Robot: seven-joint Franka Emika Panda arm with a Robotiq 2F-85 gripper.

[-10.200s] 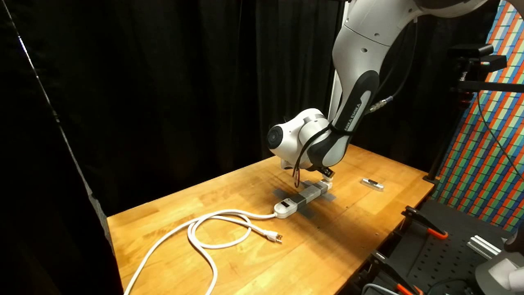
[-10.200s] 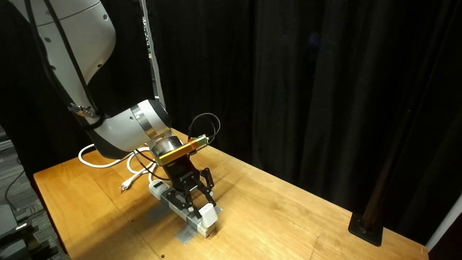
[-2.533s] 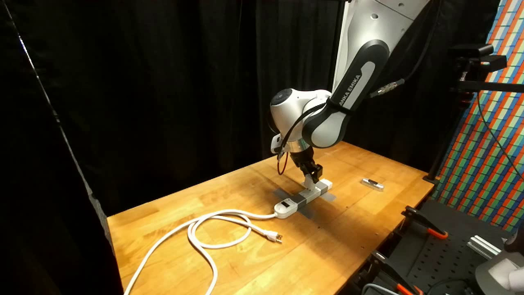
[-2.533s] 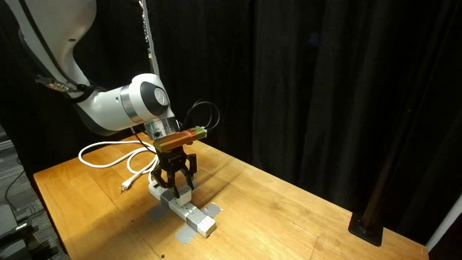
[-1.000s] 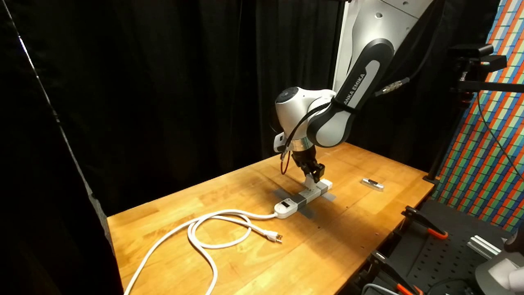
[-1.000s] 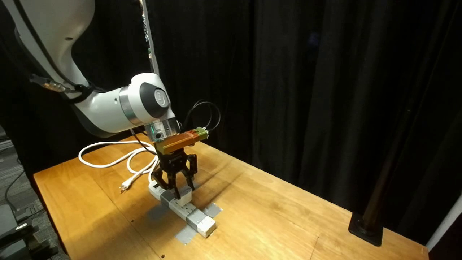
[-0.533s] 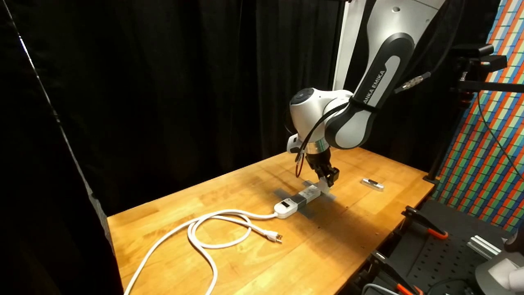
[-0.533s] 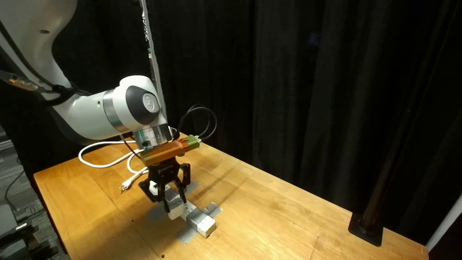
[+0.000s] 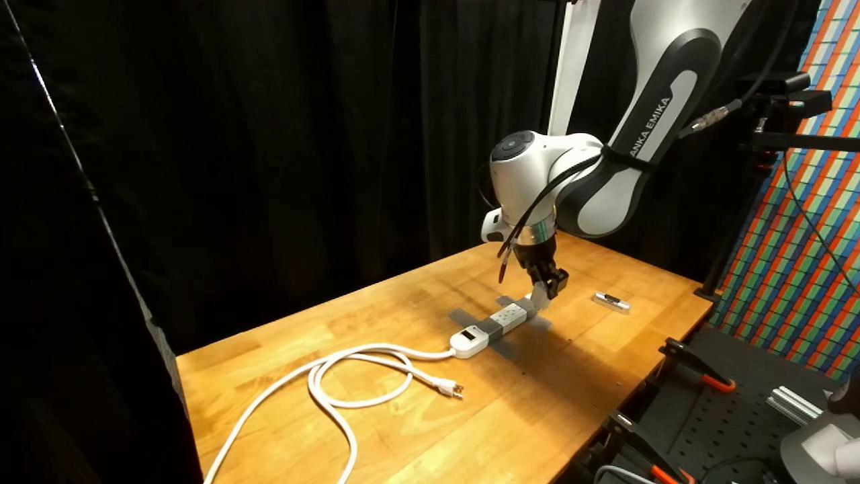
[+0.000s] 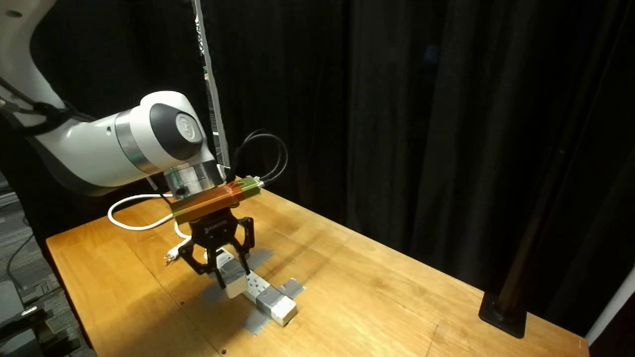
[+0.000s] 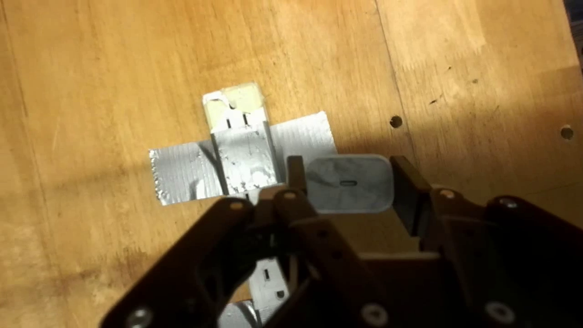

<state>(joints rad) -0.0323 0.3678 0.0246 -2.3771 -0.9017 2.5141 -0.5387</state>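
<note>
A steady, square pinch would serve this carry best, with the white charger (image 11: pixel 349 196) kept level and clear of the power strip (image 10: pixel 258 285) so it cannot catch and twist. The hand (image 10: pixel 234 278) grips the charger, which sits directly between its fingers (image 11: pixel 411 193), at nine and three o'clock to it in the wrist view, while the strip lies taped on the worktop (image 10: pixel 372 297), its cordless end toward ten o'clock
</note>
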